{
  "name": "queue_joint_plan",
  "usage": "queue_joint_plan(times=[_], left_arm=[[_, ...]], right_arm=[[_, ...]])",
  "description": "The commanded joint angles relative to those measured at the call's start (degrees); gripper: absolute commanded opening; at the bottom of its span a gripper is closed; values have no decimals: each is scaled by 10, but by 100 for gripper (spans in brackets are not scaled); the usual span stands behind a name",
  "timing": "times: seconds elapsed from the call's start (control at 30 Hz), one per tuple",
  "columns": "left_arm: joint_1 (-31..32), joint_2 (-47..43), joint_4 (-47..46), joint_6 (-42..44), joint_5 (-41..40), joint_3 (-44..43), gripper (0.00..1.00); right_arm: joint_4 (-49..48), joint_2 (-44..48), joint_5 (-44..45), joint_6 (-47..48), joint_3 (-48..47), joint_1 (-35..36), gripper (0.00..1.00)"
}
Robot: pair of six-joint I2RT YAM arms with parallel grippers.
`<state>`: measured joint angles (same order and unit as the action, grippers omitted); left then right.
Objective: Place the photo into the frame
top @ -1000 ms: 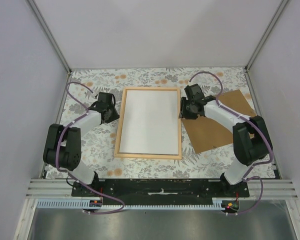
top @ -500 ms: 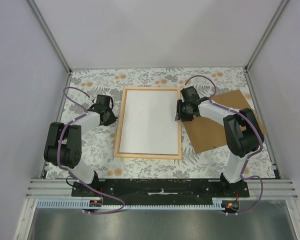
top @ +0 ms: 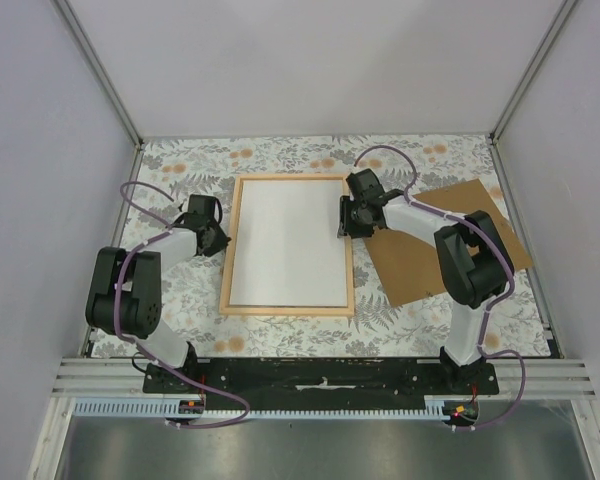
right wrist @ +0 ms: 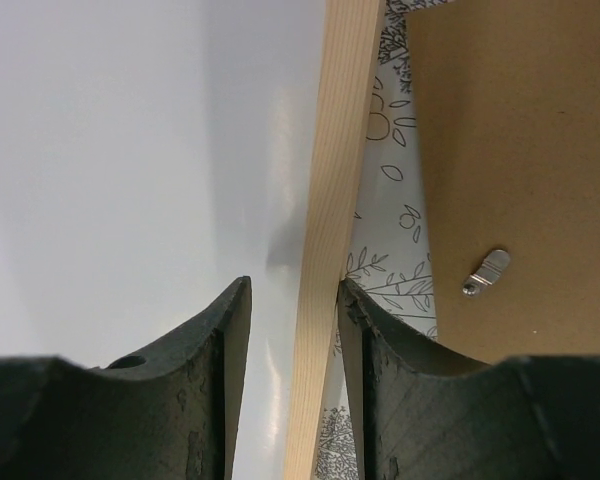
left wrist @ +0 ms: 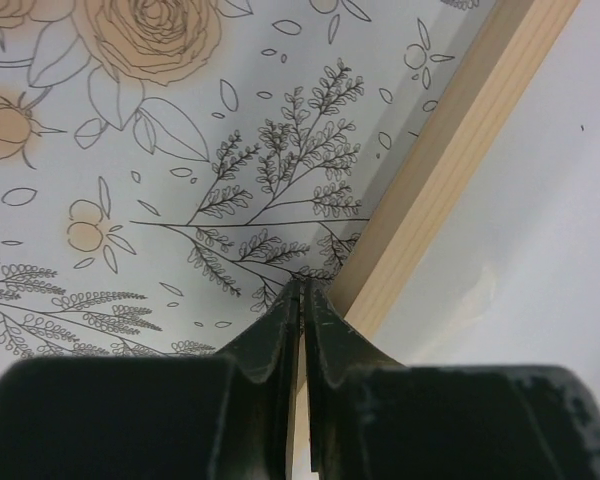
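the thin light-wood rectangular frame (top: 286, 309) lies flat mid-table, its long axis running near to far. the white-backed paper photo (top: 288, 243) lies inside it, blank side up. the right gripper (right wrist: 292, 290) stands parted astride the right rail. the left gripper (left wrist: 302, 292), pinched shut on nothing, has its tips at the left rail's outer edge. a flat brown backing board (top: 450, 240) lies just right of the frame.
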<state>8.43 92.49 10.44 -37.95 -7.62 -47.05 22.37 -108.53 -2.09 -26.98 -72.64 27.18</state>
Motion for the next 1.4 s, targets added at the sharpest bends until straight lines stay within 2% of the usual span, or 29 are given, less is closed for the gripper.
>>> queue_joint_plan(times=[0.0, 0.17, 0.3, 0.37, 0.43, 0.57, 0.63, 0.7, 0.87, 1.07, 1.23, 1.37], left_arm=[[-12, -16, 7, -12, 1, 8, 11], [-37, -35, 27, -6, -13, 1, 11], [-56, -52, 47, 15, -11, -26, 16], [-55, -64, 54, 23, -10, -38, 20], [-55, -78, 55, 28, -3, -45, 27], [-49, -100, 58, 46, 49, -62, 33], [-28, -103, 60, 55, 91, -80, 35], [11, -105, 71, 69, 95, -100, 37], [134, -96, 69, 69, 123, -133, 38], [264, -54, 35, 48, 159, -164, 37], [314, -21, 20, 46, 188, -179, 37], [329, -15, 20, 50, 192, -183, 37]], right_arm=[[-10, -10, -11, -11, -43, 22, 47], [0, -12, -5, -11, -50, 24, 50], [28, 2, 31, 0, -60, 24, 64], [50, 12, 53, 4, -65, 19, 67], [65, 30, 68, 4, -60, 6, 68], [92, 77, 105, -9, -13, -32, 65], [98, 110, 119, -24, 23, -56, 64], [110, 149, 142, -41, 62, -77, 64], [147, 262, 177, -96, 167, -121, 62], [191, 383, 177, -146, 265, -186, 53], [208, 416, 166, -170, 312, -228, 52], [198, 415, 152, -189, 341, -243, 49]])
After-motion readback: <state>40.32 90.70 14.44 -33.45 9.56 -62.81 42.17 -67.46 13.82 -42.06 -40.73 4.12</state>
